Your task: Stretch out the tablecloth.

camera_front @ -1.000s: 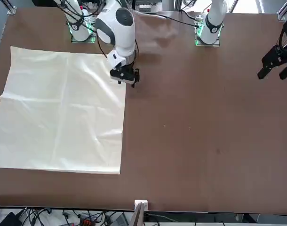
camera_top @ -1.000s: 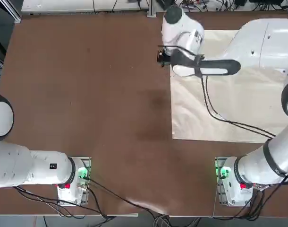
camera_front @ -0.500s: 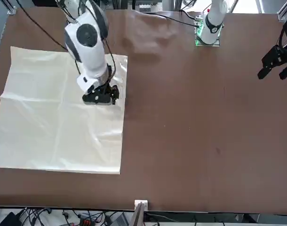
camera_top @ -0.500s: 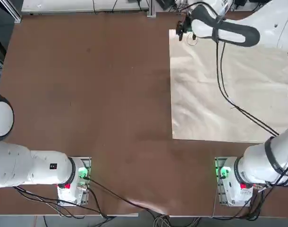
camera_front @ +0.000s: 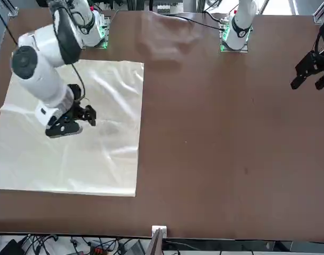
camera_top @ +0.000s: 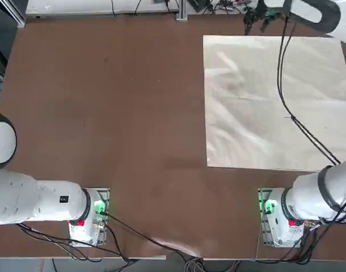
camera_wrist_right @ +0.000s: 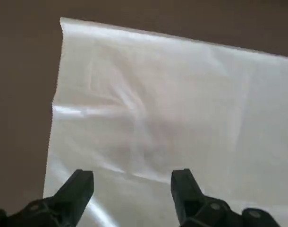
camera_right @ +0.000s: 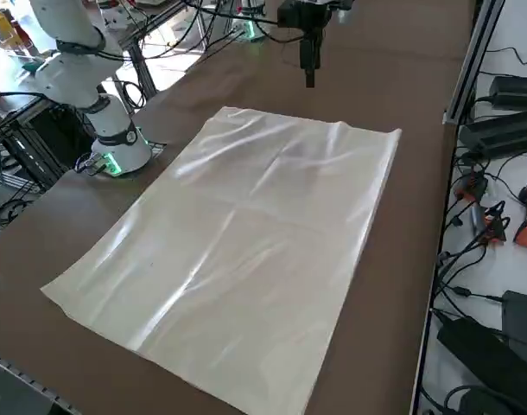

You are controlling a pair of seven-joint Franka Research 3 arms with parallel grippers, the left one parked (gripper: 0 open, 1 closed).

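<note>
One tablecloth (camera_top: pixel 275 102), one table (camera_top: pixel 105 113) and one right gripper (camera_front: pixel 71 121) show.

Robotics lab: brown table (camera_top: pixel 105 102), bolted arm bases, loose cables (camera_right: pixel 479 259), power bricks alongside.

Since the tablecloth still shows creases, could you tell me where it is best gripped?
Probably a corner or outer edge of the tablecloth: it lies flat, so only the border offers something to pinch. The open right hand, empty above it, could descend there.
</note>
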